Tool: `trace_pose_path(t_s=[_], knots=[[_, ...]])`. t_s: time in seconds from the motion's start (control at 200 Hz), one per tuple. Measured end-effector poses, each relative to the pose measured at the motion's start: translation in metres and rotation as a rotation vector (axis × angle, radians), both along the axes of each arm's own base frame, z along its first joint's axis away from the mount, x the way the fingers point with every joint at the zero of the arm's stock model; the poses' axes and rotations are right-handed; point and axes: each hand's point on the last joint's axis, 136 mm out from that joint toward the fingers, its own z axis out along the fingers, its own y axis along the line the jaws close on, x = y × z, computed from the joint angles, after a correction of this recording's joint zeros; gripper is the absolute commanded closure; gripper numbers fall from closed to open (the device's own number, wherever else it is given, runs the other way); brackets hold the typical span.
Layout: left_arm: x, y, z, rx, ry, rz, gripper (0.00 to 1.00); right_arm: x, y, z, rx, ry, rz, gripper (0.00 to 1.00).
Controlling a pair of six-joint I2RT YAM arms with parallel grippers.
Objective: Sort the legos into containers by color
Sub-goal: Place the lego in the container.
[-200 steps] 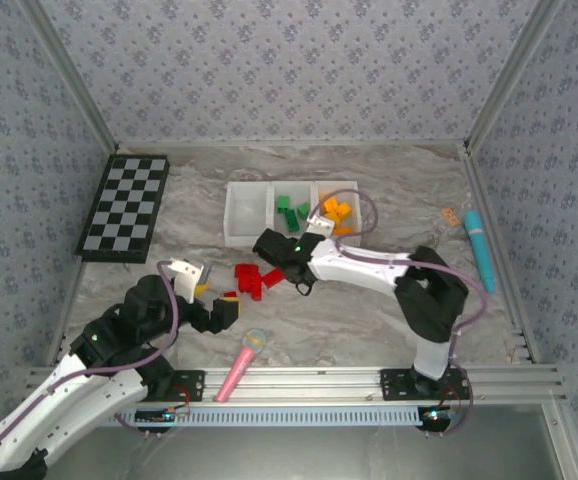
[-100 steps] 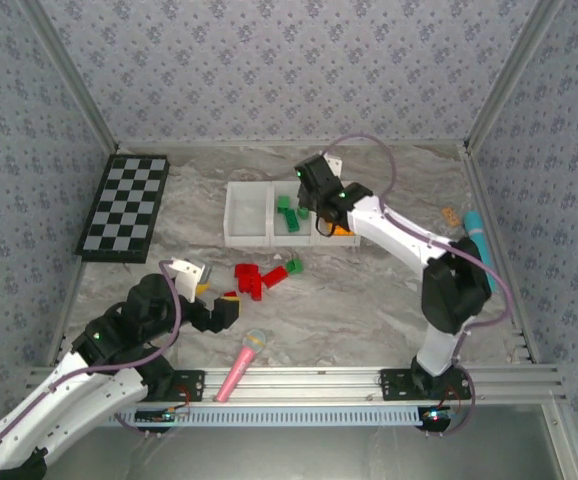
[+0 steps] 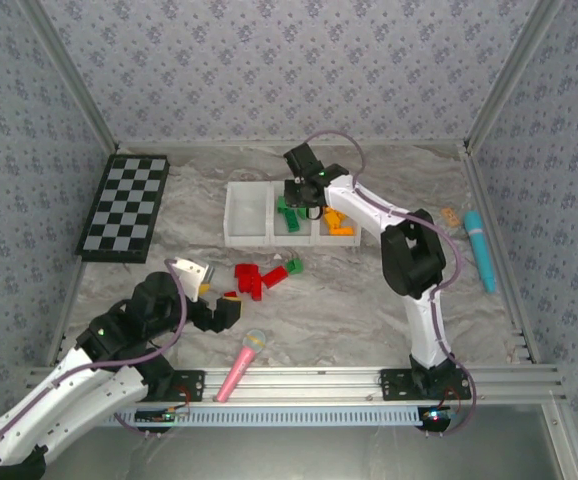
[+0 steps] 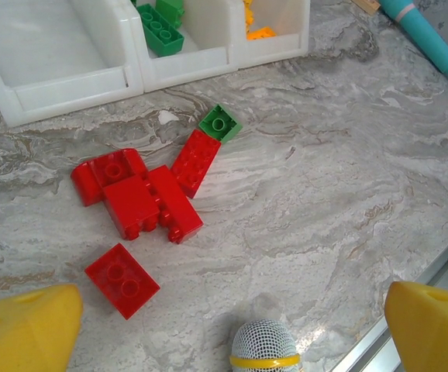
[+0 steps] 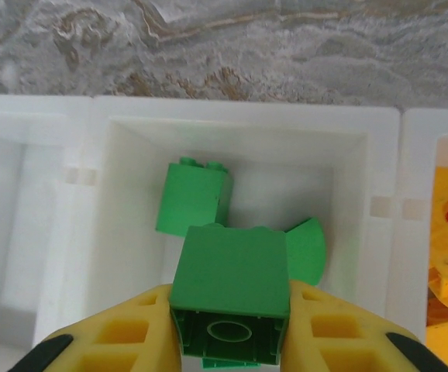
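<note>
A second ago my right arm was low down by the red legos [image 4: 143, 201]. Now it has swung up to the 12 o'clock side of the table [image 3: 369, 300] and hangs over the containers [image 3: 247, 212].

In the wrist view, my right gripper [image 5: 230, 325] pinches a green lego [image 5: 230, 271] between its yellow fingers [image 5: 131, 329]. It sits right above the middle bin [image 5: 348, 194], where other green bricks [image 5: 194, 198] already lie. So I think the carry is done and the next thing is just to let go. The brick looks well inside the walls, so it should fall in the right place.

The orange legos [image 3: 337, 218] are in the bin at 3 o'clock of it. The bin at 9 o'clock looks bare.

My left gripper [image 3: 217, 293] waits at 7 o'clock of the table with its jaws spread wide, holding nothing. Just at 2 o'clock of it are the red ones, with one small green square [image 4: 220, 124] touching a red brick. The pink toy microphone [image 3: 241, 365] lies near, at 6 o'clock of the pile. All the reds are left to sort.
</note>
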Motion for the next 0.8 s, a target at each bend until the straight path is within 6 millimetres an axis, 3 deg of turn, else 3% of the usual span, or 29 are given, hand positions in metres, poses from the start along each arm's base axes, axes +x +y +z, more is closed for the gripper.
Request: trace_pose_path(t_s=[0.15,0.275,0.465,0.625,0.8], knots=[[0.0,0.0,-0.001,0.002,0.002,0.0,0.0,-0.004,-0.003,-0.012,-0.024,0.039,0.023,0.49],[0.0,0.0,-0.001,0.003,0.002,0.0,0.0,-0.004,0.0,-0.009,-0.018,0.036,0.038,0.32],[0.001,-0.001,-0.005,0.016,0.016,0.0,0.0,-0.007,0.002,-0.002,-0.018,0.03,0.063,0.24],[0.001,-0.001,-0.006,0.022,0.016,-0.003,0.0,-0.017,-0.003,0.027,0.007,-0.014,0.082,0.16],[-0.001,0.0,-0.005,0.021,-0.002,-0.015,0.0,-0.053,-0.023,0.078,0.063,-0.112,0.106,0.09]])
